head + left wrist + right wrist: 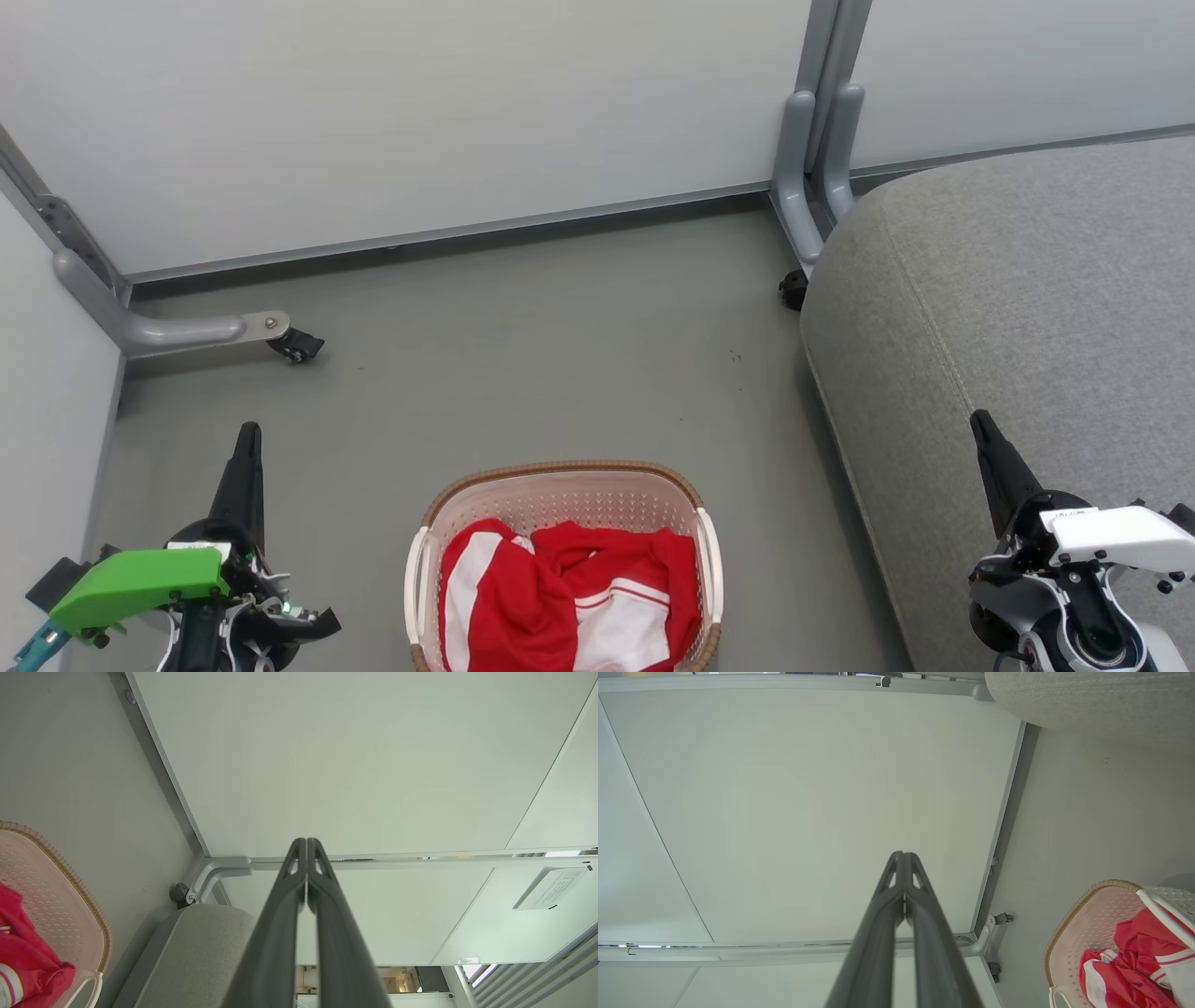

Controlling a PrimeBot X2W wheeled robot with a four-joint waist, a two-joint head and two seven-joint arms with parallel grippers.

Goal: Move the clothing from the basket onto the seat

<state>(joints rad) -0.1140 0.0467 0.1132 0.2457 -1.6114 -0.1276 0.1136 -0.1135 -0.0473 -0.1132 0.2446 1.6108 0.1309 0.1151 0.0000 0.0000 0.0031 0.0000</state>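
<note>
The cream basket [560, 490] with its brown rim stands on the floor at the bottom centre of the head view, and the red and white clothing [569, 597] lies crumpled inside it. The grey seat [1018, 308] spreads over the right side. My left gripper [248, 431] is shut and empty at the lower left, well left of the basket. My right gripper [978, 420] is shut and empty over the seat's front part. The left wrist view has the shut left gripper [306, 841], the basket [51, 891], the clothing [23, 947] and the seat [201, 947]. The right wrist view has the shut right gripper [902, 855], the basket [1087, 919], the clothing [1129, 961] and the seat [1092, 700].
Pale partition panels [401, 121] close off the back and left. Their grey feet with black casters [297, 345] [794, 289] reach onto the grey floor [560, 355] between the panels, the basket and the seat.
</note>
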